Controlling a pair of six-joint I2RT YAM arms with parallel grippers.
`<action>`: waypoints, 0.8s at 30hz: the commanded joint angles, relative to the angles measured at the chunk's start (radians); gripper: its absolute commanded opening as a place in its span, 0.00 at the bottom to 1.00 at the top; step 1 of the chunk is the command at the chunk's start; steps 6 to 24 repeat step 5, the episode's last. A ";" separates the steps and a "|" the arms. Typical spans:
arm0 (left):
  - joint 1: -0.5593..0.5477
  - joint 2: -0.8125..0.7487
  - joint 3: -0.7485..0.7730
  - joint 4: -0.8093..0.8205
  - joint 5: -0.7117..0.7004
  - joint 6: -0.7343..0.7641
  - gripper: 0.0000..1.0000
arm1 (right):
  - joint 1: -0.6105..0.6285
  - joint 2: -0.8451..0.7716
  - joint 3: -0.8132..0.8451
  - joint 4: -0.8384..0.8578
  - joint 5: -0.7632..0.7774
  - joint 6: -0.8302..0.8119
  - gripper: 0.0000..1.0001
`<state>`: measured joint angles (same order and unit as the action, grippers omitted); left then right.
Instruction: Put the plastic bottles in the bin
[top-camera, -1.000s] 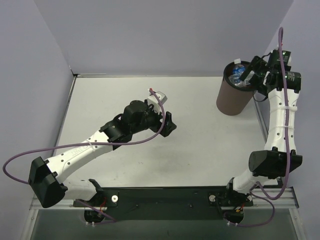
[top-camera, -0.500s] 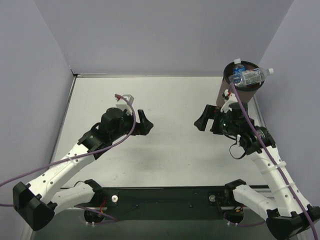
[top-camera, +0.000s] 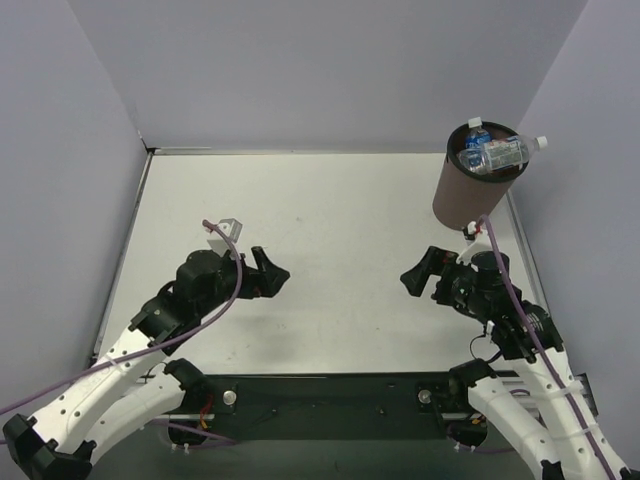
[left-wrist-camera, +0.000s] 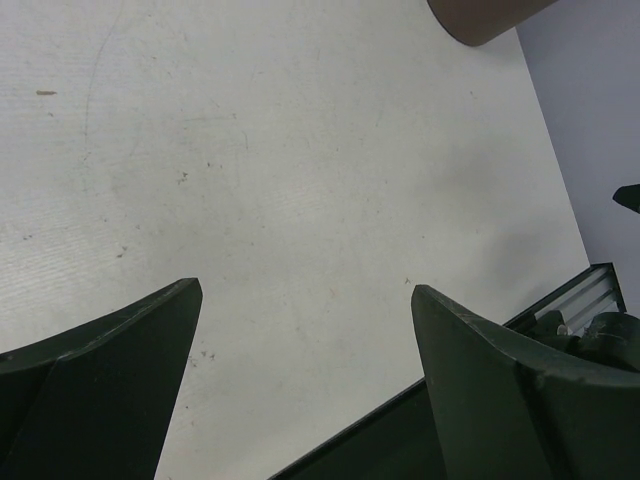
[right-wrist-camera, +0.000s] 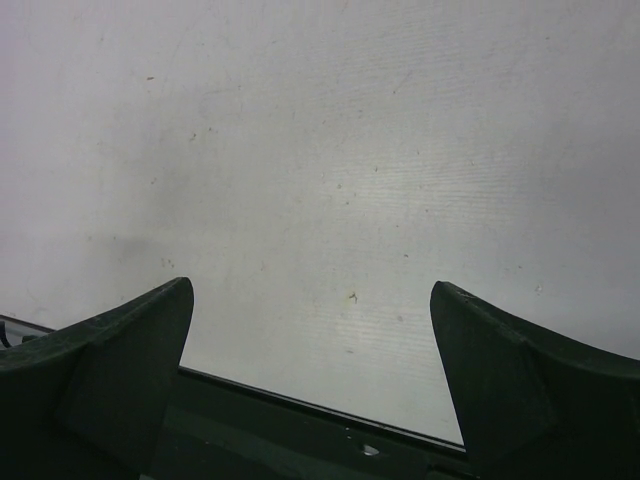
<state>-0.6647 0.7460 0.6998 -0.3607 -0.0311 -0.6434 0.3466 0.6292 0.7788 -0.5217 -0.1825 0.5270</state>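
1. Both arms had drawn back toward the lower edge of the overhead view since half a second earlier. The right gripper (top-camera: 418, 275) had come down and away from the bin (top-camera: 462, 200), and the left gripper (top-camera: 268, 277) had slid to the lower left.
2. Both grippers were spread wide and held nothing. Each wrist view showed only bare table (top-camera: 350, 210) between the fingers.
3. No bottle lay on the table. The bottles were in the bin at the upper right of the overhead view, but the pile was too crowded to count.
4. A blue-labelled bottle (top-camera: 477, 139) sat inside at the back.
5. The main risk was the clear bottle (top-camera: 500, 152) lying on top. It lay across the rim, with its white cap poking out past the right edge. It looked perched rather than dropped in, so a small jolt could probably have rolled it out onto the table.
6. Such a jolt would most likely have come from the right arm. Its purple cable (top-camera: 487, 232) looped close to the foot of the bin, and a snag there could have shaken or tipped the bin.
7. If an arm went back to push the bottle in, pressing the overhanging end could have flipped it out.
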 joint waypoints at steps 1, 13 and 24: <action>0.002 -0.068 0.003 -0.018 -0.016 -0.019 0.97 | 0.000 -0.002 0.030 0.003 0.017 0.030 1.00; 0.002 -0.112 0.004 -0.040 -0.026 -0.022 0.98 | -0.001 0.001 0.050 -0.009 0.040 0.041 1.00; 0.002 -0.112 0.004 -0.040 -0.026 -0.022 0.98 | -0.001 0.001 0.050 -0.009 0.040 0.041 1.00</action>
